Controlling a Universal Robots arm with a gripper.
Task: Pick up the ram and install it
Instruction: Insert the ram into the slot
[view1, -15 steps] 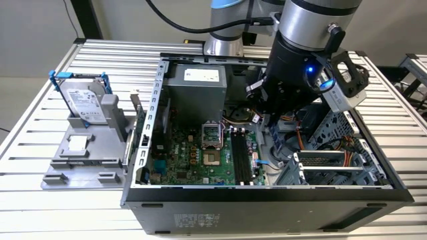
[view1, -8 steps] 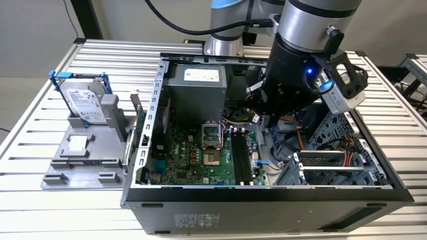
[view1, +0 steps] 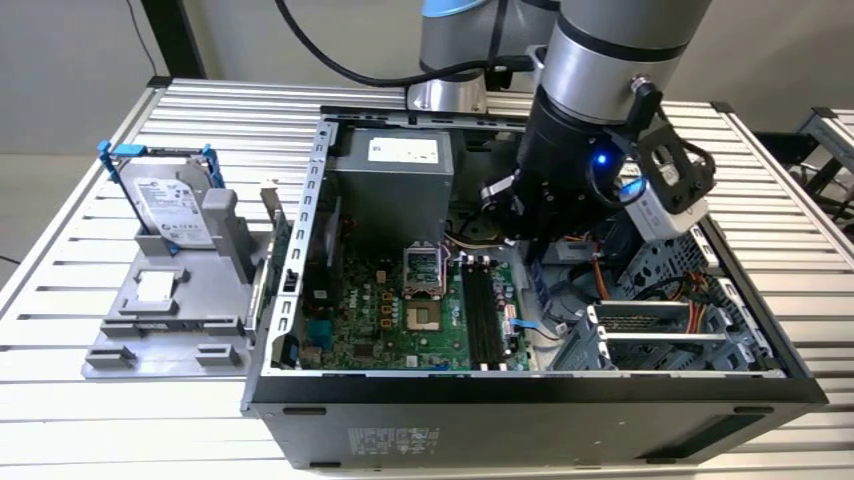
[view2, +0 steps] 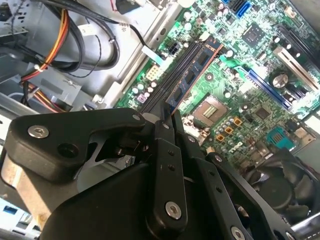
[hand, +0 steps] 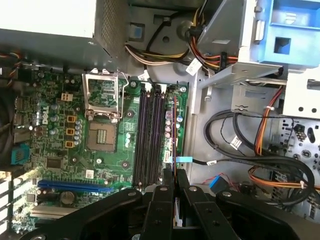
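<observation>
In the exterior view my arm reaches down into the open computer case (view1: 534, 385), which lies on its side on the slatted metal counter (view1: 80, 420). My end effector (view1: 527, 240) hangs well above the motherboard (view1: 400, 320), just to the right of the long black memory slots (view1: 483, 315). To the exterior view's left, outside the case, a silver hard drive (view1: 171, 205) in a blue frame stands upright on a grey stand (view1: 167, 325). In the second wrist view my end effector (view2: 169, 117) has its two black fingers (view2: 162, 150) drawn together and clamped on the ram (view2: 192, 75), a dark bluish board with black chips held on edge; it runs along the slots (view2: 162, 82) but is held up above the board, to the side of them, not yet seated. The open processor socket (view2: 210, 110) lies beside the slots. In the first wrist view my end effector (hand: 175, 177) grips the ram (hand: 175, 135) seen edge-on as a thin line, just to the right of the slot nearest the case's metal wall, with the other slots (hand: 149, 135) beside it and the processor socket (hand: 102, 132) further off.
</observation>
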